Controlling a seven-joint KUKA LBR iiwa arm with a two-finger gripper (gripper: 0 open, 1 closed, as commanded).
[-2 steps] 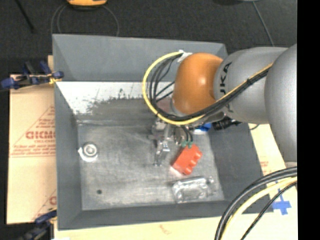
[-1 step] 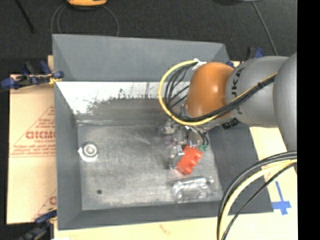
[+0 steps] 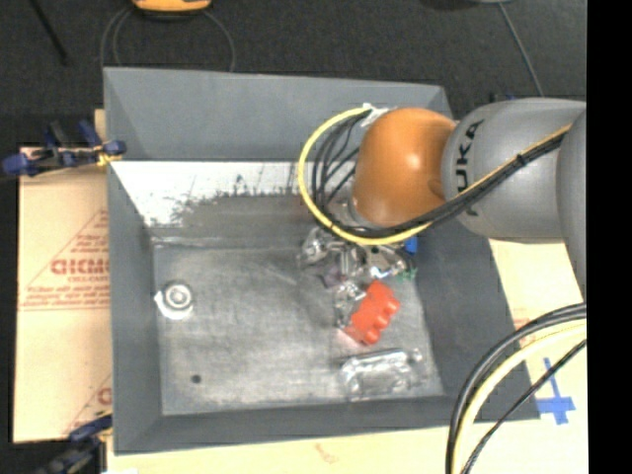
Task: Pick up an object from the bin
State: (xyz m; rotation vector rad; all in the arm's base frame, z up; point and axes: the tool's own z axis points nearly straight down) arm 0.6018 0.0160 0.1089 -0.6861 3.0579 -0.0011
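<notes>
Orange-capped KUKA arm has its fingers beside a red block; opening cannot be told.

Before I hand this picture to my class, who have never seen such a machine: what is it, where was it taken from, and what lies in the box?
It is a robot arm reaching in from the right, photographed from above and slightly sideways. The orange dome is its wrist cover. Its gripper hangs low in the grey bin, beside a red block. Nearer the front lies a clear plastic piece; far left, a round white cap. Whether it holds anything is unclear.
</notes>
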